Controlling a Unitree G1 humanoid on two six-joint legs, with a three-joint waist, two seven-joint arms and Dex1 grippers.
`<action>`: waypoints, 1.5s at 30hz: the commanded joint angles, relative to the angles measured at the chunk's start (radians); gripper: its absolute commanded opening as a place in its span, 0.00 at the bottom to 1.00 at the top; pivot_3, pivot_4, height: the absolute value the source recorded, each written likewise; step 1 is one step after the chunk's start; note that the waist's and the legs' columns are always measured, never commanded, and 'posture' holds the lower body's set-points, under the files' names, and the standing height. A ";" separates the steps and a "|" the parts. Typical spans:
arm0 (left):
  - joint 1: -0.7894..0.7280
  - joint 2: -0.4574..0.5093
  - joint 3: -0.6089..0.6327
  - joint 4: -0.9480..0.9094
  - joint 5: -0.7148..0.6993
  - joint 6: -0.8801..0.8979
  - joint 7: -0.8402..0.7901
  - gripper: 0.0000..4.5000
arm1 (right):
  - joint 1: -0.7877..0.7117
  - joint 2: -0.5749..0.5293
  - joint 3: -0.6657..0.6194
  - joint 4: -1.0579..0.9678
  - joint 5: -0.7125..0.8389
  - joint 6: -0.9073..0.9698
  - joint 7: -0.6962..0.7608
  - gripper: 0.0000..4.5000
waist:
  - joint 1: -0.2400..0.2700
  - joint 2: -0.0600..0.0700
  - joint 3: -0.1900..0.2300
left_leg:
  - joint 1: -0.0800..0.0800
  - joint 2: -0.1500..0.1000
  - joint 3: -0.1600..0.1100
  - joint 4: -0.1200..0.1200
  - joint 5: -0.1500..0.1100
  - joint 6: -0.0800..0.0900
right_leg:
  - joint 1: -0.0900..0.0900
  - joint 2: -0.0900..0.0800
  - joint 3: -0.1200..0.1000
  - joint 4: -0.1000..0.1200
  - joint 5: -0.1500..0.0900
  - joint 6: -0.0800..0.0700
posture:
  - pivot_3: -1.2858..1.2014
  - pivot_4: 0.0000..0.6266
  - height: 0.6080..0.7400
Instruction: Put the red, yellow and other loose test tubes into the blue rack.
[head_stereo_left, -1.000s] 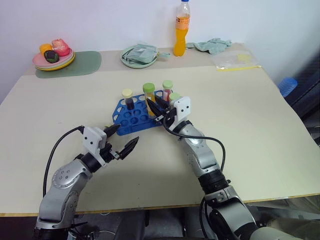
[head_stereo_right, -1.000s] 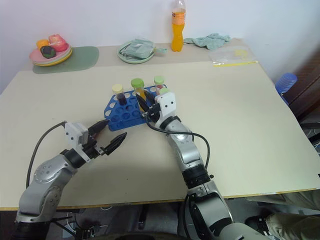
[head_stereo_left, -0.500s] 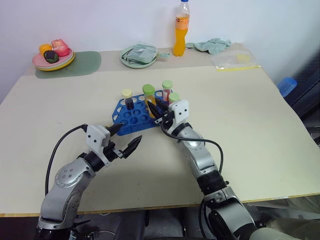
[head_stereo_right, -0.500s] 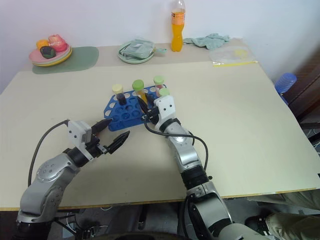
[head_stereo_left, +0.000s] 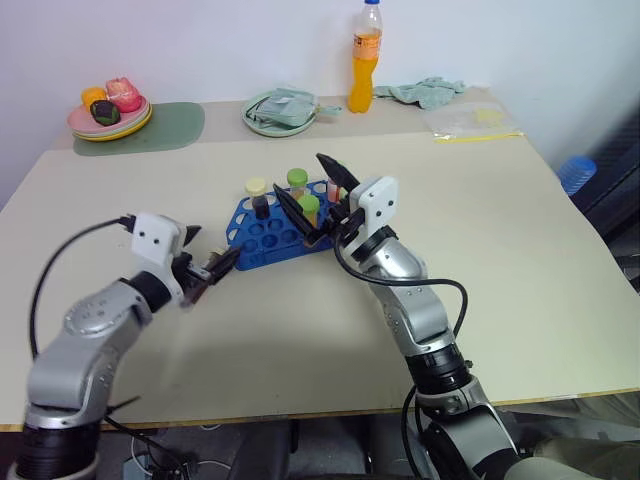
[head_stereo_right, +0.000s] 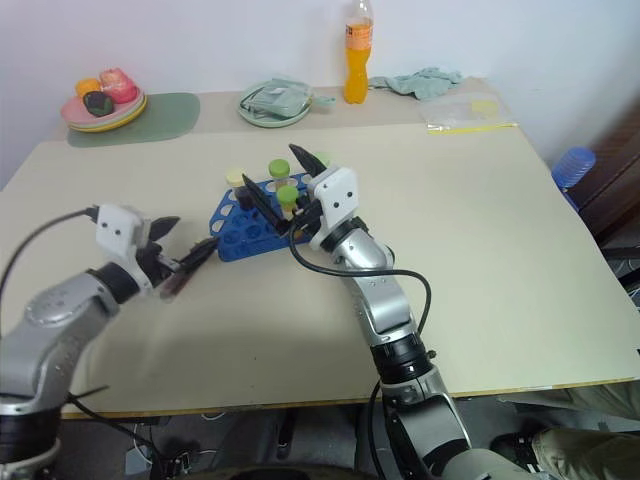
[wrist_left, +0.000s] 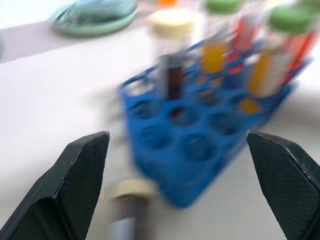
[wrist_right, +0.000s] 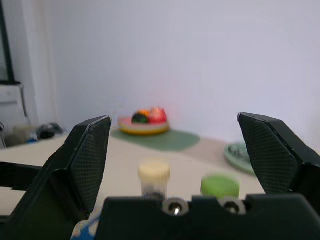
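The blue rack (head_stereo_left: 262, 235) lies mid-table with several capped tubes upright in it, among them a cream-capped dark tube (head_stereo_left: 256, 194) and a green-capped tube (head_stereo_left: 308, 208). My right gripper (head_stereo_left: 301, 176) hangs open just above the rack's right end, holding nothing. In the left wrist view a loose cream-capped test tube (wrist_left: 129, 202) with dark contents lies on the table by the rack's near corner (wrist_left: 187, 192). My left gripper (head_stereo_left: 205, 255) is open, low over the table left of the rack, with that tube ahead between its fingers (wrist_left: 82, 172). Yellow-filled (wrist_left: 215, 55) and red-filled (wrist_left: 246, 34) tubes stand in the rack.
Along the far edge stand an orange drink bottle (head_stereo_left: 364, 60), a green plate with a cloth (head_stereo_left: 280, 110), a fruit plate (head_stereo_left: 108, 112) on a green mat, a crumpled cloth (head_stereo_left: 425, 92) and a plastic bag (head_stereo_left: 470, 120). A blue object (head_stereo_left: 575, 170) sits beyond the table's right edge.
My right gripper opened, let go of the green-capped tube in the rack and rose above it. My left arm swung left and up, turning its open gripper toward the rack's near corner.
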 joint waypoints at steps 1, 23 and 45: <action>-0.174 0.200 -0.025 0.074 0.017 0.282 0.004 1.00 | -0.017 -0.048 -0.018 -0.112 0.042 0.065 0.043 0.99 | 0.000 -0.002 0.001 | -0.001 0.000 -0.001 0.000 0.000 -0.001 | 0.000 0.001 -0.002 0.000 0.000 0.000 | 0.52 0.24 1.00; -0.840 0.358 -0.812 0.568 0.162 0.676 -0.448 1.00 | 0.132 -0.402 0.057 -0.409 0.149 0.266 0.359 0.99 | -0.024 -0.004 0.002 | -0.001 0.001 0.003 0.001 0.001 -0.001 | -0.001 0.002 -0.001 0.004 -0.002 0.000 | 0.52 0.24 1.00; -0.593 0.241 -0.142 0.537 0.212 0.457 -0.126 0.17 | 0.136 -0.385 0.048 -0.399 0.160 0.284 0.338 1.00 | -0.023 -0.005 0.003 | -0.001 0.000 -0.001 0.002 0.001 -0.001 | -0.002 0.001 -0.001 0.006 -0.002 0.000 | 0.52 0.24 1.00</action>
